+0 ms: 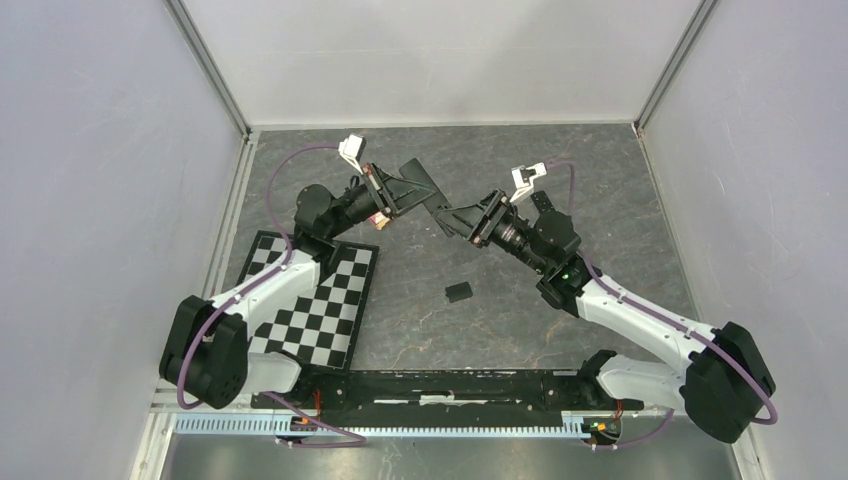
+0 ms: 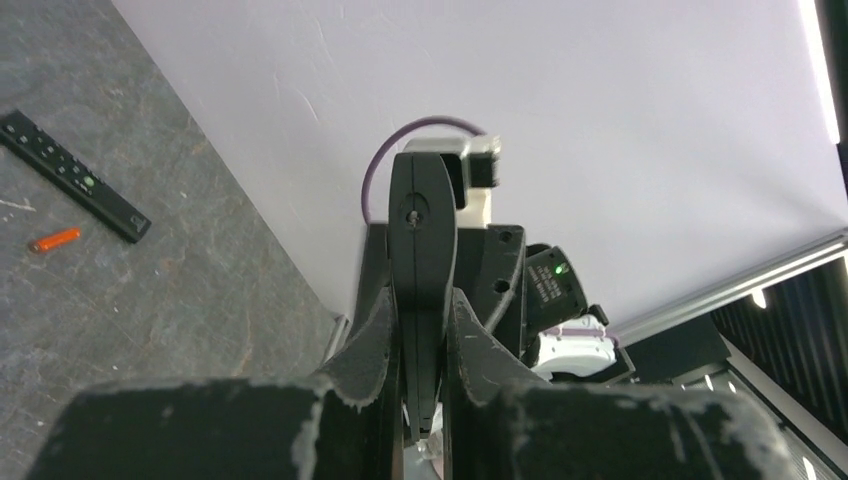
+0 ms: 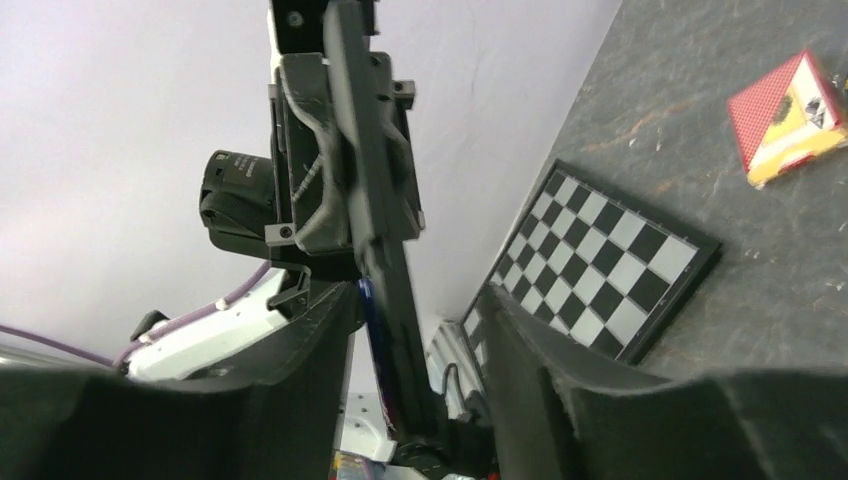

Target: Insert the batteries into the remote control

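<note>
The left gripper (image 2: 420,300) is clamped tight on a slim black remote control (image 2: 420,220), held edge-on above the table. The right gripper (image 3: 418,300) stands well open around that remote's other end, not pinching it. A blue sliver (image 3: 367,315), perhaps a battery, shows against the remote there. A second black remote (image 2: 75,175) lies on the table, with one orange-red battery (image 2: 55,240) just beside it. One small black cover (image 1: 459,292) lies apart.

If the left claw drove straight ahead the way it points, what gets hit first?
Likely the right claw, facing it head-on, open around the slim black remote control that the left claw grips.
</note>
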Controlling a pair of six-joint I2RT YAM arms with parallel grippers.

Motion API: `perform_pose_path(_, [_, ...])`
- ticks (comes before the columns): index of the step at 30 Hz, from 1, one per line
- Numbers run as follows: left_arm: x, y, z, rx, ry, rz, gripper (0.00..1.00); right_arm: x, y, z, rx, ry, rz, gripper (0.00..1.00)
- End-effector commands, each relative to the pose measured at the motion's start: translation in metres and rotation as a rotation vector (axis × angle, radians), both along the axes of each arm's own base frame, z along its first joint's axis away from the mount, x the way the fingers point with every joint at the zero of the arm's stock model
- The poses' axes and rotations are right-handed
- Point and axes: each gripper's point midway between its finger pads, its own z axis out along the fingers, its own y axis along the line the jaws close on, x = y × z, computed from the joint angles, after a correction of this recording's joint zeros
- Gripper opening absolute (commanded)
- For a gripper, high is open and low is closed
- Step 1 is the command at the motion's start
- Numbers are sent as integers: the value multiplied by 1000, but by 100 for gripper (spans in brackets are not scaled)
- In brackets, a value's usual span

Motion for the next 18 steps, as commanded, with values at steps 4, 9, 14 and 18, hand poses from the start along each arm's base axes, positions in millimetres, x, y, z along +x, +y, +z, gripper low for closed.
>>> perform_pose_path(4, [-2,10,26,-16,-125,47,2,-3,-8,4,-11,-135,6,97])
perform_pose_path(9, [-3,10,6,63,-158,29,2,-8,-19,29,29,-263,21,98])
perform_pose_path(14, [-7,11,6,80,-181,18,2,-12,-19,26,-15,-315,40,96])
perform_pose_path(18, [-8,10,6,79,-185,8,2,-7,-16,8,-106,-310,43,87])
